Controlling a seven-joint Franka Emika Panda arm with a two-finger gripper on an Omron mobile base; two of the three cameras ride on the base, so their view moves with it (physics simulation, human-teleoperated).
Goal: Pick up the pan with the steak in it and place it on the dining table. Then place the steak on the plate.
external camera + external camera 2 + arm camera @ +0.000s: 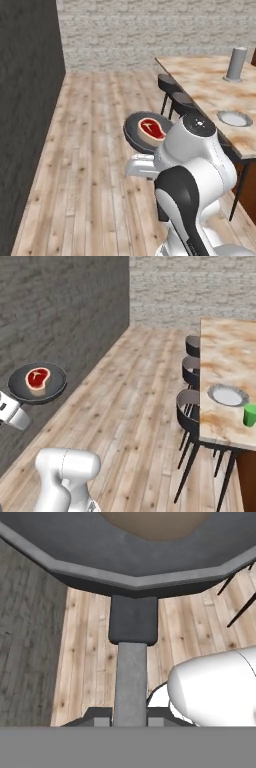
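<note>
1. Pan (pixel 37 383) is held up in the air over the wooden floor (pixel 135 406), roughly level, clear of every surface; in the left base view the pan (pixel 141 131) sits at 11 o'clock from the arm's white elbow.
2. Steak (pixel 38 378) lies flat inside the pan, near its centre; red face up, pale rim showing. Same in the left base view (pixel 151 128).
3. Gripper (pixel 130 719) is clamped shut on the pan's handle (pixel 131 677); in the hand view the handle runs from the finger tips at 6 o'clock straight up to the pan body at 12 o'clock.
4. Table (pixel 220 363) stands well apart from the pan, at 3 o'clock in the right base view.
5. Plate (pixel 227 395) rests on the table near its edge, bare.
6. Green cup (pixel 250 415) stands just beside the plate, at its 4 o'clock.
7. Grey cylinder (pixel 236 65) stands upright farther along the table.
8. Dark stools (pixel 191 401) line the table's near side.
</note>
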